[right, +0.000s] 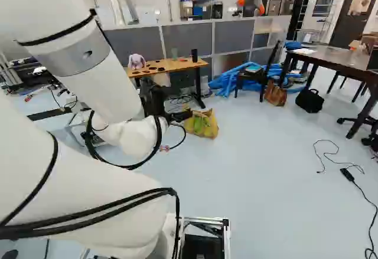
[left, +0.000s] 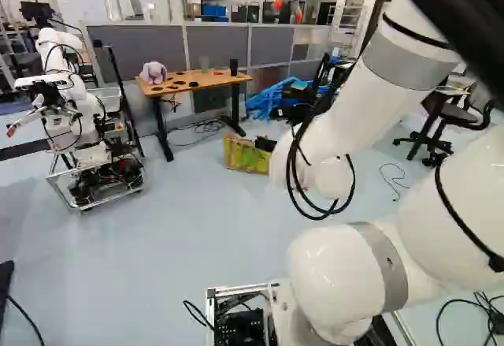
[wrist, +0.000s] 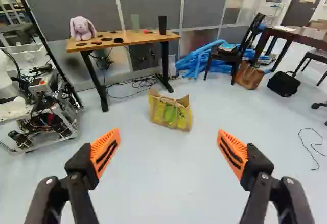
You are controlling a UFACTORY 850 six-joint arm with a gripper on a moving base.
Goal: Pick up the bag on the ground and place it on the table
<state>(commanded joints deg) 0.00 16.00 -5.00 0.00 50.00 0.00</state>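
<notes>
In the right base view my gripper (right: 178, 116) shows dark beside the arm's wrist, overlapping the yellow bag's near side in that view. The wrist view has the gripper (wrist: 168, 143) wide open, nothing between its orange pads. Ahead of it, on the floor, the yellow and green bag (wrist: 171, 114) stands upright with its tan top edge spread; the left base view shows the bag (left: 246, 155) too. Behind the bag and to one side is the wooden table (wrist: 145, 39) on black legs, bearing a plush rabbit (wrist: 82, 28), a black cup (wrist: 162, 25) and several dark discs.
Another robot (left: 75, 117) stands on a wheeled frame at the left base view's left. Blue tubes (wrist: 196, 62) lie by a black chair (wrist: 236, 55). Past it are a brown bag (wrist: 249, 76), a black bag (wrist: 284, 83) and a dark table (right: 331, 58). A cable (wrist: 309, 145) crosses the floor.
</notes>
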